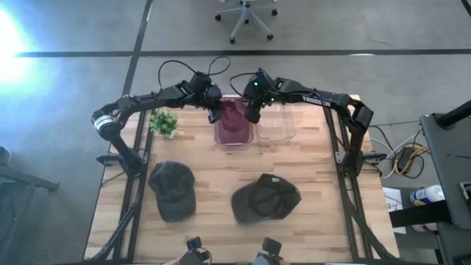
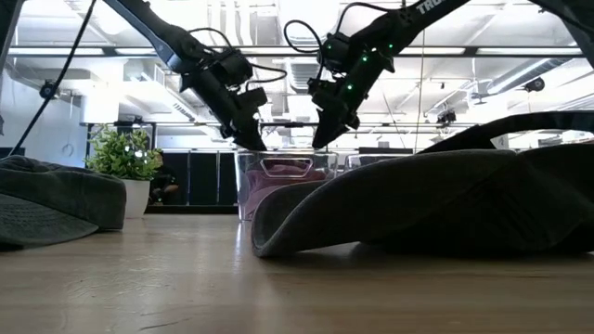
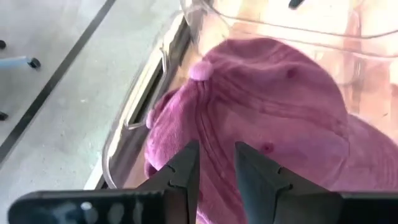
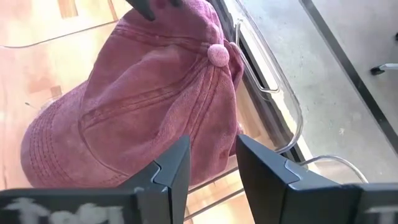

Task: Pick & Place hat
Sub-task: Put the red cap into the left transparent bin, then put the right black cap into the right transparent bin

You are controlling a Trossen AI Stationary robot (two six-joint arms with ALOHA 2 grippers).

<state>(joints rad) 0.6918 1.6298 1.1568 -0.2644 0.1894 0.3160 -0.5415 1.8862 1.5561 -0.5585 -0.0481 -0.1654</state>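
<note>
Pink hat [image 4: 143,106] sits crown-up inside the clear bin [image 1: 234,137] at the desk's [image 1: 221,177] far edge, so this placement looks done. You have both arms poised over that bin. Left end effector [image 3: 214,168]: fingers slightly apart, nothing between them, just above the crown. Right end effector [image 4: 211,168]: same, parted and empty. Two dark hats [image 1: 173,189] [image 1: 266,199] lie nearer you; a second empty bin [image 1: 276,125] waits beside the first, likely for them.

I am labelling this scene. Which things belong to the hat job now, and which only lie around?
Job: pink hat in clear bin; left gripper and right gripper, both open over it.
Lying about: empty bin, two dark hats, plant.
</note>
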